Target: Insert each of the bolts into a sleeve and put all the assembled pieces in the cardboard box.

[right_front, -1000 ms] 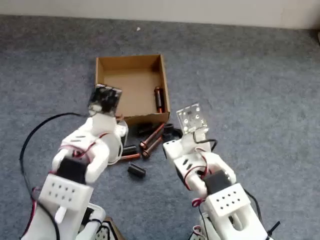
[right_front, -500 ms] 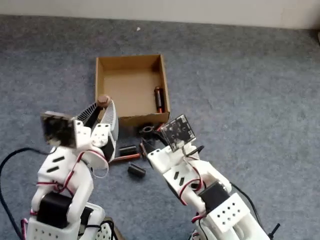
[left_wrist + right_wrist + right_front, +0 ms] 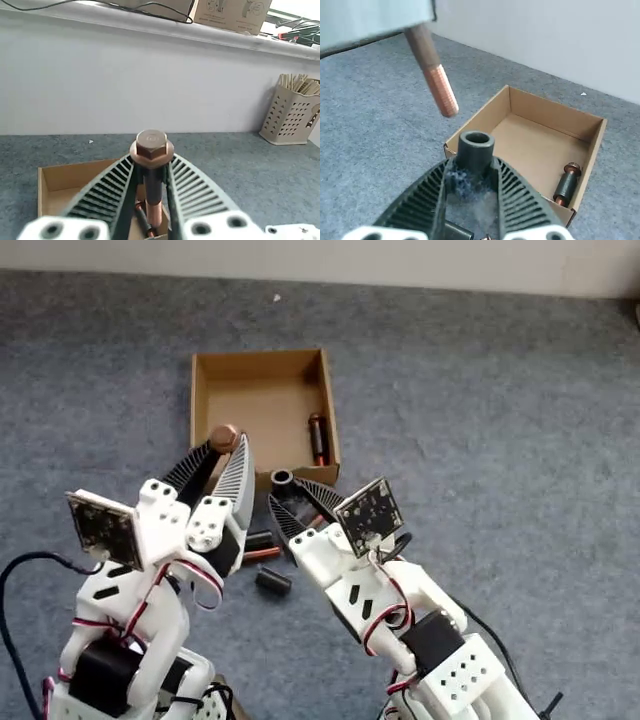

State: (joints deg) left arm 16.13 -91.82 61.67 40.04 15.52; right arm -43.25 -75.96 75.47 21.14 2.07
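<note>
Your left gripper (image 3: 225, 446) is closed on a copper bolt (image 3: 223, 436), held in the air just in front of the cardboard box (image 3: 262, 364). The left wrist view gives you the grip itself: both ribbed fingers (image 3: 115, 182) pinch the shank just under the hex head. From the right wrist view you get the threaded tip, hanging near the mouth of the black sleeve (image 3: 475, 148) but apart from it and off to one side. Your right gripper (image 3: 284, 491) is clamped on that sleeve, bore upward. One assembled piece (image 3: 317, 438) lies against the box's right wall. A loose sleeve (image 3: 272, 580) lies on the carpet between the arms. Since half a second ago, both grippers have risen and drawn closer together.
</note>
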